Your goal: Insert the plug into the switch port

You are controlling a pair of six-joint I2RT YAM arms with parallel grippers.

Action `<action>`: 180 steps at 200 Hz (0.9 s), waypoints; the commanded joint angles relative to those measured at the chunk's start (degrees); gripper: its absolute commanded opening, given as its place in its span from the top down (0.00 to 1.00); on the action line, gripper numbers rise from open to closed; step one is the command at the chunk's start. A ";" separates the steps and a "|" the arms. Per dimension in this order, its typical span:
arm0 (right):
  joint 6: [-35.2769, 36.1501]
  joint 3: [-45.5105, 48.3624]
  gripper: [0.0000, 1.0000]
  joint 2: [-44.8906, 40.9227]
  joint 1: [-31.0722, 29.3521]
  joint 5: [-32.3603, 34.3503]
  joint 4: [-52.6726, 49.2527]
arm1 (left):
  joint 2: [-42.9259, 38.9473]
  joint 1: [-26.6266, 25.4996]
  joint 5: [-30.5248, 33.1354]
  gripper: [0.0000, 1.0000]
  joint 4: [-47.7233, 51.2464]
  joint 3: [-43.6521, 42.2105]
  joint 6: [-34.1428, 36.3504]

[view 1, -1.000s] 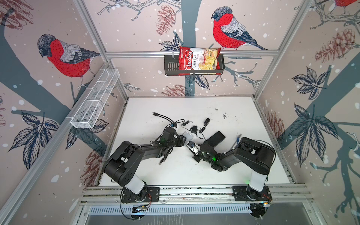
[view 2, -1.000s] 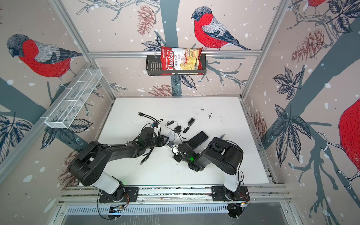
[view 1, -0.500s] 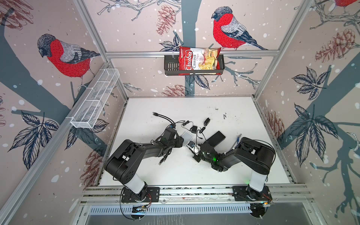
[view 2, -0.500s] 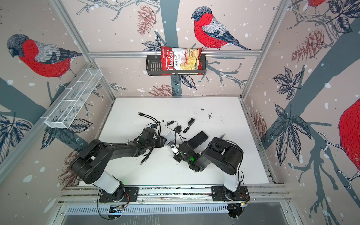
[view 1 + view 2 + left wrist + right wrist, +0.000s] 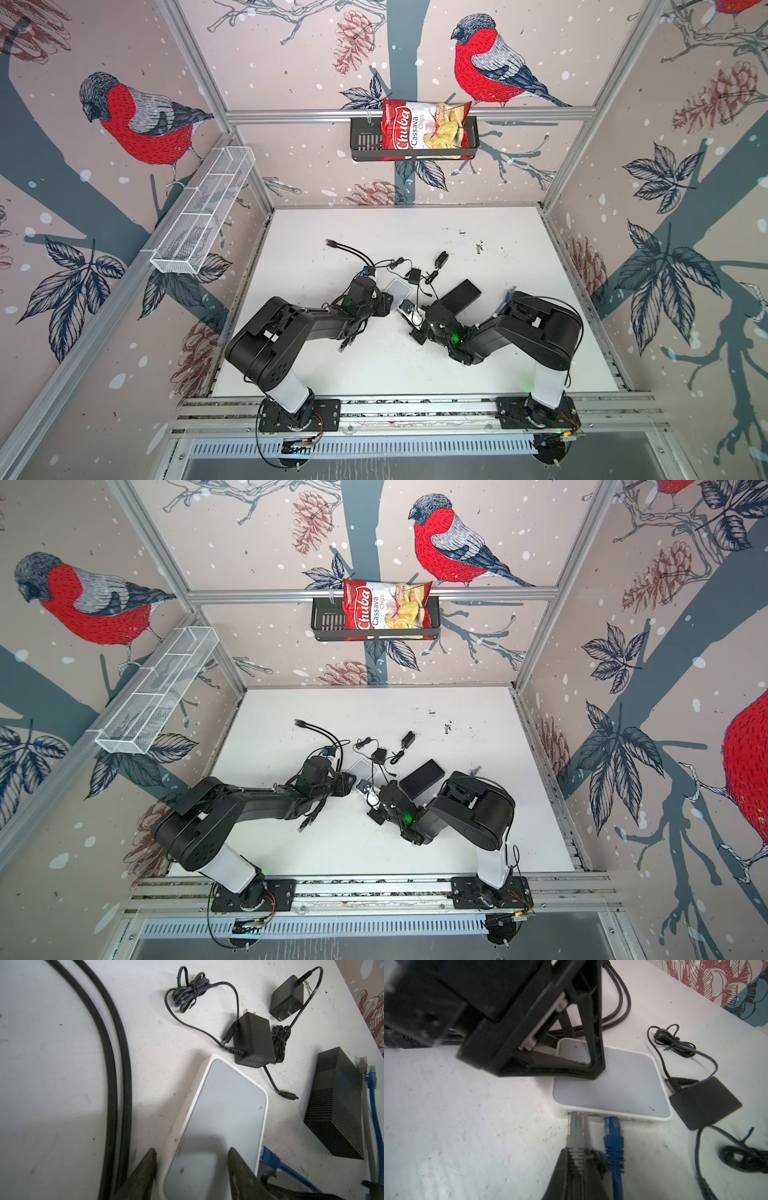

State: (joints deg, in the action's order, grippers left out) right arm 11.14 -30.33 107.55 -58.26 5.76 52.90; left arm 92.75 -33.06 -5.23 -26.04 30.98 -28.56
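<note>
Grey plug (image 5: 576,1126) is clamped at its boot by the right tool (image 5: 578,1164), and its tip is set at the end port of the white switch (image 5: 612,1088); how deep it sits cannot be told. A blue plug (image 5: 612,1126) is seated in a port further along, with an empty port between. The switch is laid flat on the surface (image 5: 467,1115). The left tool (image 5: 192,1151) is spread apart at the switch's far end, one finger over its top, with nothing gripped. A black adapter (image 5: 704,1101) is seen just beside the switch.
</note>
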 commanded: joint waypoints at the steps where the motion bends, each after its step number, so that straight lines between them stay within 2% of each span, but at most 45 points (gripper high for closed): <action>1: -1.16 -0.53 0.94 0.13 -0.19 -1.15 2.22 | 0.62 -1.42 -4.25 0.48 2.53 -0.51 -0.14; 109: -0.33 0.58 0.98 0.24 0.41 -1.96 3.52 | 0.85 -4.29 -6.43 0.48 3.32 -1.33 3.80; 156: -0.07 3.38 0.98 -1.01 1.22 -2.36 3.56 | -0.37 -3.90 -5.32 0.32 6.26 0.52 6.32; 180: 0.13 4.00 0.98 -1.26 1.27 -2.54 3.67 | -0.38 -3.25 -5.42 0.30 6.56 1.99 7.12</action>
State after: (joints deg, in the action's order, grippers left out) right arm 10.63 -26.79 106.54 -56.97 4.58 56.10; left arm 92.38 -36.60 -4.93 -24.18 31.77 -22.92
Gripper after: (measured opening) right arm 0.132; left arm 0.704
